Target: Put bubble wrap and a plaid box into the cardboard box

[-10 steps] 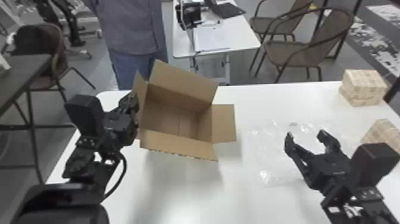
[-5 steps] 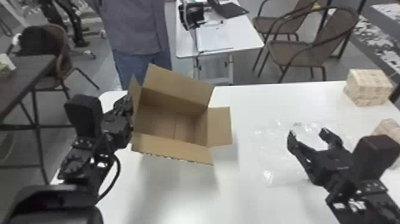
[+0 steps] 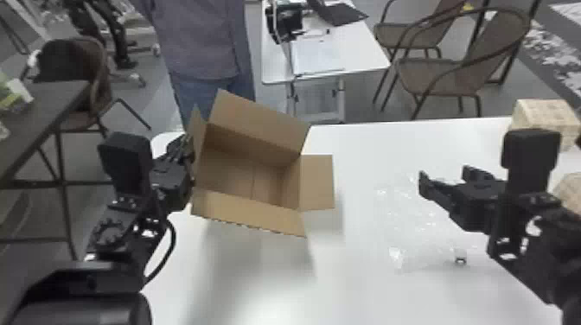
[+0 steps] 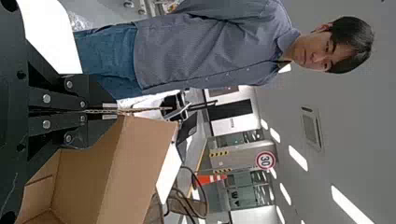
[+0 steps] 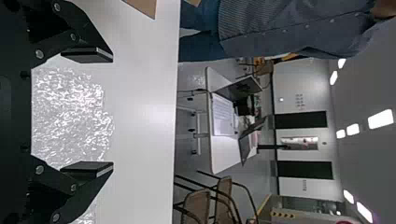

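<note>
The left gripper [image 3: 183,151] stands at the left side of the cardboard box [image 3: 244,173], its fingers together and clamped on the box's left flap [image 3: 198,127]; the left wrist view shows the cardboard edge-on between them. The box sits over the left part of the white table [image 3: 367,285], its mouth open, the far flap [image 3: 259,116] raised, the near flap [image 3: 250,214] spread toward the near side and the right flap [image 3: 317,181] spread to the right. Whether its base bears fully on the table cannot be determined. The right gripper [image 3: 447,178] is well apart from the box, over the right part of the table, with its fingers wide apart and nothing between the tips. The bubble wrap [image 3: 406,216] lies flat on the table, outside the box, to its right and partly beneath the right gripper. Two pale checked boxes lie at the right side of the table: the farther one [image 3: 547,114] near the far right corner, the nearer one [image 3: 566,190] partly hidden by the right arm. Which of the two is the task's plaid box cannot be determined. Beyond the far edge stand a smaller white table [image 3: 367,62] and, to its right, brown chairs [image 3: 445,75].
</note>
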### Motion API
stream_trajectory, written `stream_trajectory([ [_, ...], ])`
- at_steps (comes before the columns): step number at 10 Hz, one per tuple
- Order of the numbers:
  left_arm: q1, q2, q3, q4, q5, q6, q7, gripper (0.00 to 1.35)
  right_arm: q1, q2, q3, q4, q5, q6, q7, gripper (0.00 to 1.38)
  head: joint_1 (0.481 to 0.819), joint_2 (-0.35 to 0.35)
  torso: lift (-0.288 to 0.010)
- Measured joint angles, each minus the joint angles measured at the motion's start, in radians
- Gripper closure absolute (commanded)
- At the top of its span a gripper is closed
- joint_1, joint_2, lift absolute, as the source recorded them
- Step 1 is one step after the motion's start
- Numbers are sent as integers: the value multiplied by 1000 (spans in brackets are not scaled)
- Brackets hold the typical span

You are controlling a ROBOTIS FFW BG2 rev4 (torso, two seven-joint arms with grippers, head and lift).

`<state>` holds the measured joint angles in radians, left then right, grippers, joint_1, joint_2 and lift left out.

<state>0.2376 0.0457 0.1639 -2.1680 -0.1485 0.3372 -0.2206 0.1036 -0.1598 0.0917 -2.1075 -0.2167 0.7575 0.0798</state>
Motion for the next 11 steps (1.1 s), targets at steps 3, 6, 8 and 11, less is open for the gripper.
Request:
stream_trajectory([
  [3, -3, -2, -13, 3, -3, 0, 1, 1222, -170, 30, -44, -55, -11, 454, 0, 449, 685, 123, -107],
  [6, -3, -5, -27, 10, 3, -6, 4, 1222, -330, 51, -64, 14, 42, 786, -2, 444, 695, 89, -107],
  [8, -4, -10, -36, 19, 7, -21, 9, 1222, -380, 51, -64, 75, 72, 804, -2, 444, 695, 67, -107],
  [11, -1, -10, -43, 25, 12, -32, 11, 1222, -410, 45, -70, 198, 75, 806, -1, 449, 695, 50, -107],
])
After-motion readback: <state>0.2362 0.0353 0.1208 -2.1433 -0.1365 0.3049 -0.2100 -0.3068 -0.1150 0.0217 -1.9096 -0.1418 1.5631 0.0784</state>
